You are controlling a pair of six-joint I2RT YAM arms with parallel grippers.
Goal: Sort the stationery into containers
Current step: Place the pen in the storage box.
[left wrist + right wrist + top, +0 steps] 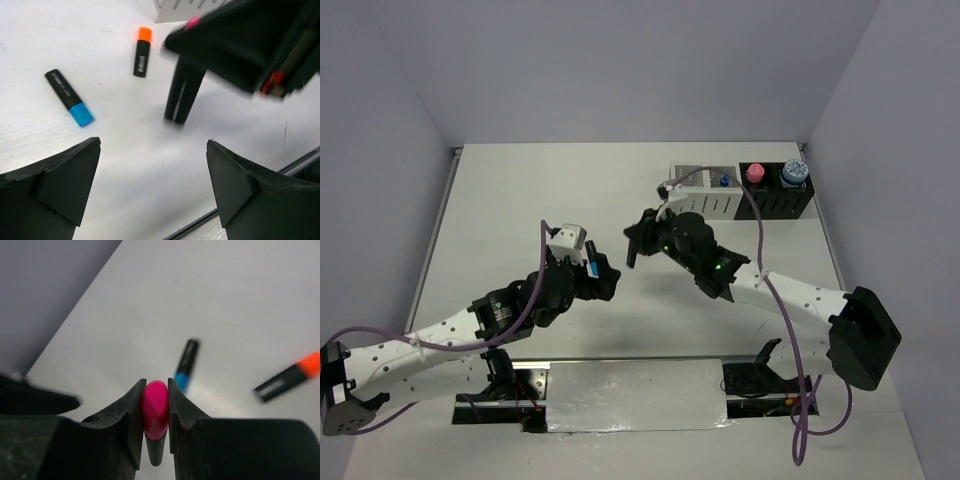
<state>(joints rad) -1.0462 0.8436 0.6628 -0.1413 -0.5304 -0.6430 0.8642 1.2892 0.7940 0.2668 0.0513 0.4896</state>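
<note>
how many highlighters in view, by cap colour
pink-capped black highlighter, held in the right gripper: 1
blue-capped black highlighter, lying loose: 1
orange-capped black highlighter, lying loose: 1
total: 3

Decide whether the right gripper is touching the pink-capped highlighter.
Touching. The right wrist view shows the right gripper closed on the pink-capped highlighter, both fingers pressed against its cap with no gap.

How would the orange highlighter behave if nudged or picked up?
The orange highlighter looks like a short hard plastic stick, so probably stiff and light. Lying flat on the smooth table, it would likely slide or spin when pushed rather than tip.
</note>
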